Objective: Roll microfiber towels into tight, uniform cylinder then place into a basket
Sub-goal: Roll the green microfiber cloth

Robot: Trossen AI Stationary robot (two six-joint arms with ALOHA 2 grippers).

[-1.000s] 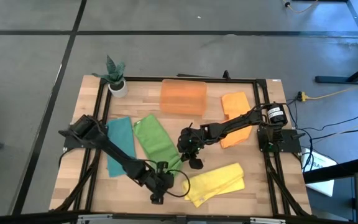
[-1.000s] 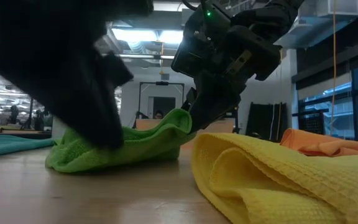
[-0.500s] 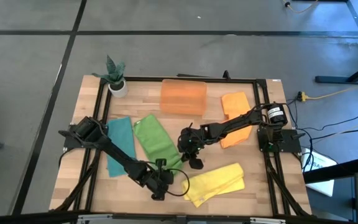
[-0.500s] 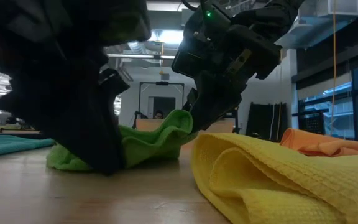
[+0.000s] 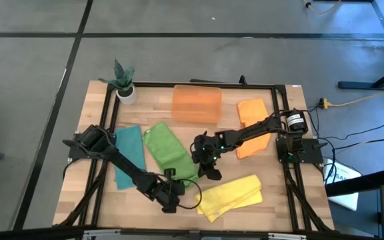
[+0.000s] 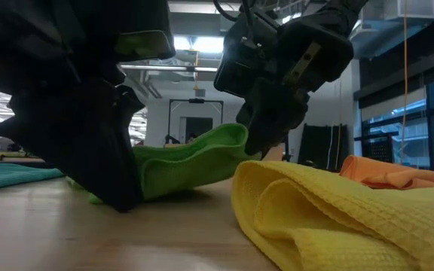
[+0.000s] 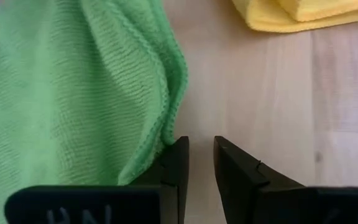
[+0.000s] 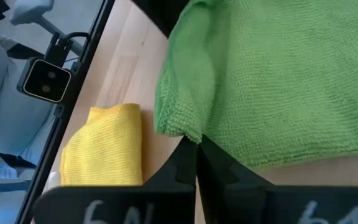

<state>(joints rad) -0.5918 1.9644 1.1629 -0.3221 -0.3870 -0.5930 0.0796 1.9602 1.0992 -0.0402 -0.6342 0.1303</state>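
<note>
Right gripper (image 8: 194,149) pinches green towel (image 8: 278,81)

Left gripper (image 7: 201,163): its two dark fingers (image 7: 176,171) stand a little apart with bare wood showing in the narrow gap between them, nothing caught there.
Green towel (image 7: 73,87): fills most of the view beside the gripper, its stitched hem curling down in a fold whose tip meets the nearer finger at its outer side.
Yellow towel (image 7: 291,12): lies at the far edge, well apart from the fingers, a folded layer showing along its rim.
Table (image 7: 260,87): pale wooden boards, bare between the green and yellow cloths.
</note>
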